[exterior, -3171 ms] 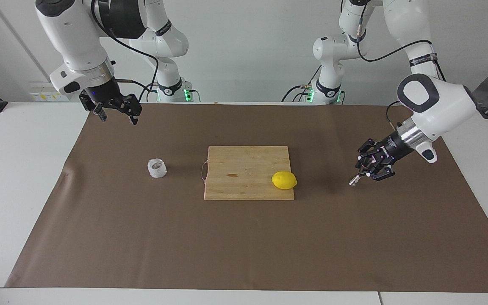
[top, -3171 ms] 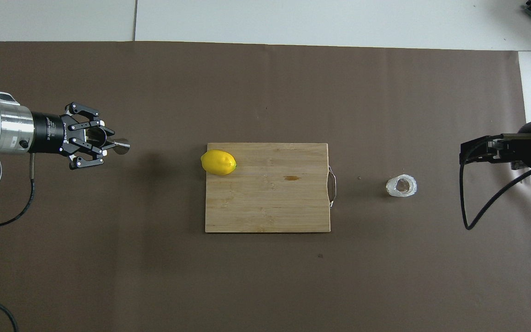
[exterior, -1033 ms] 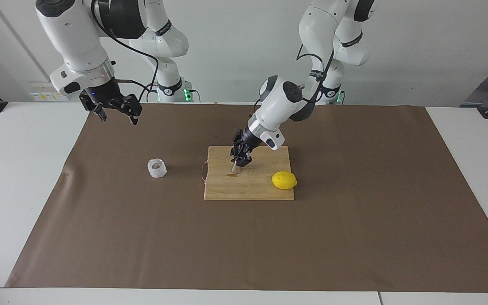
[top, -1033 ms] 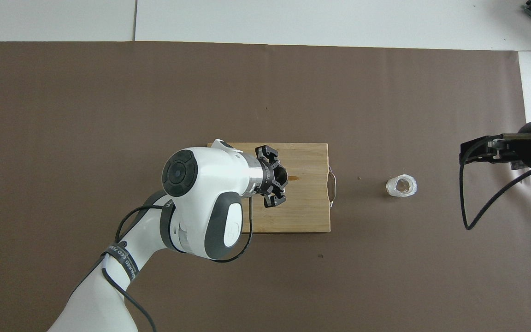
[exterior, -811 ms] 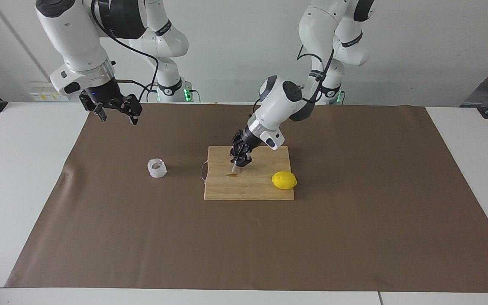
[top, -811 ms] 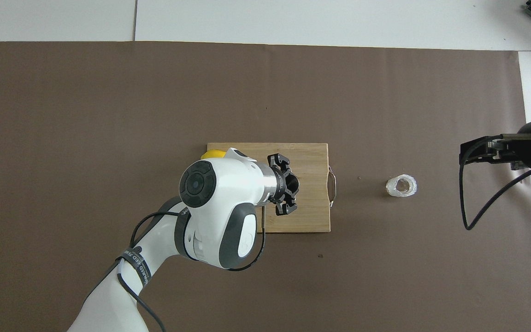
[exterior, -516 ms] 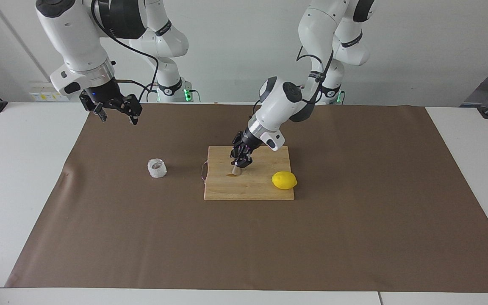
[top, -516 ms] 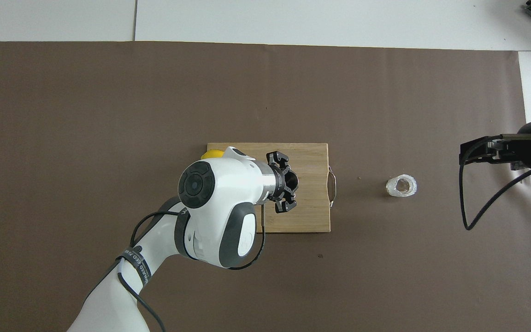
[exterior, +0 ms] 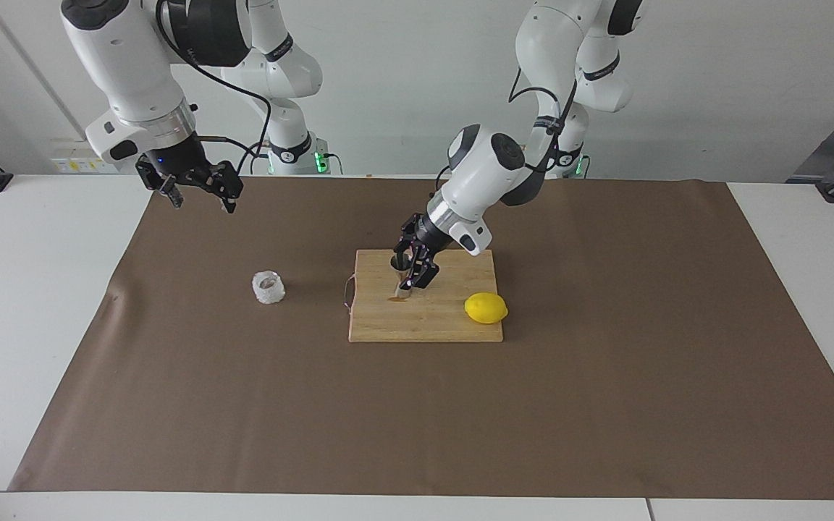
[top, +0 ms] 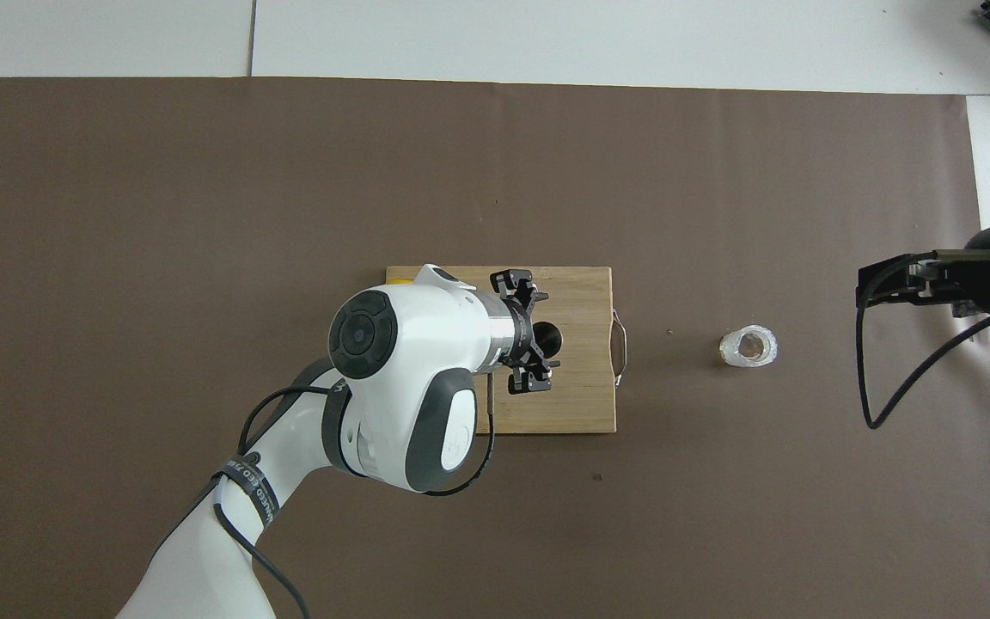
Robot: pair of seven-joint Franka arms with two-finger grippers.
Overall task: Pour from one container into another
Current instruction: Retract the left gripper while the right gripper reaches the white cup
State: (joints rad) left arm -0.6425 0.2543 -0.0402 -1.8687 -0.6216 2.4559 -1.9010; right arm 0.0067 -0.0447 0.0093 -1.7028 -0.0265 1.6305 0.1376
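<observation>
The steel jigger (exterior: 403, 289) stands upright on the wooden cutting board (exterior: 446, 324), at the board's end toward the right arm; from above its dark mouth (top: 549, 338) shows. My left gripper (exterior: 411, 273) (top: 543, 335) reaches down onto the board, open, its fingers spread on either side of the jigger. The whitish crinkled cup (exterior: 268, 287) (top: 748, 346) sits on the brown mat beside the board, toward the right arm's end. My right gripper (exterior: 200, 194) (top: 877, 284) waits open in the air over the mat's edge, holding nothing.
A yellow lemon (exterior: 486, 307) lies on the board's other end; in the overhead view only a sliver of the lemon (top: 400, 277) shows past the left arm. The board's wire handle (exterior: 347, 291) faces the cup. A brown mat (exterior: 417, 420) covers the table.
The left arm swung in from its end of the table with the jigger and set it on the board. In the last half second its fingers spread apart. The right arm stayed still.
</observation>
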